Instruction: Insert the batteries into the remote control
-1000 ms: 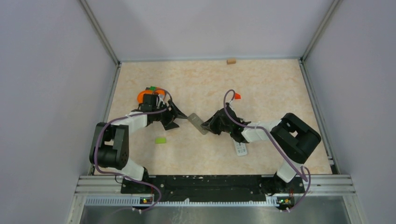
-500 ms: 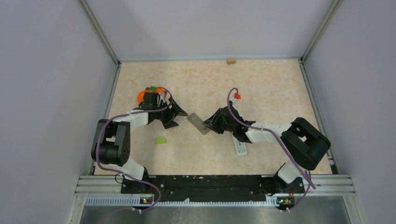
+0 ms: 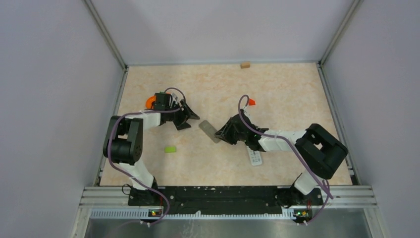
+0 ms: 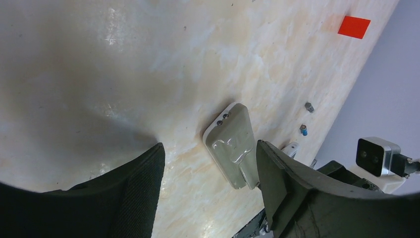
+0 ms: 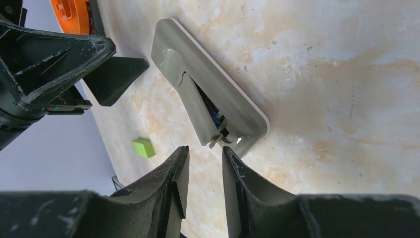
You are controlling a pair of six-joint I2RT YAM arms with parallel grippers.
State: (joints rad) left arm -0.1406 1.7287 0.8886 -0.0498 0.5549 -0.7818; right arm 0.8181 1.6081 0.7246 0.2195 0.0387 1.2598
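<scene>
The grey remote control [image 3: 210,131] lies back up at mid-table, between my two grippers. In the right wrist view the remote control [image 5: 208,94] has its battery cover ajar, and a blue battery [image 5: 216,117] shows inside. My right gripper [image 5: 204,148] sits just short of that end, open by a narrow gap with nothing in it. My left gripper [image 4: 210,148] is open wide, and the remote control [image 4: 232,146] lies beside its right finger. Two loose batteries rest beyond it, one dark [image 4: 309,106] and one blue [image 4: 303,130].
A red wedge block [image 3: 251,102] lies behind the right arm, and a white remote-like piece [image 3: 255,157] under it. A green block [image 3: 170,148] sits front left, an orange object [image 3: 150,102] by the left wrist, and a tan block [image 3: 244,64] at the back wall.
My right gripper's jaws have parted at the remote's end. The left gripper has shifted slightly toward the far side, still beside the remote. The remote has not moved.
</scene>
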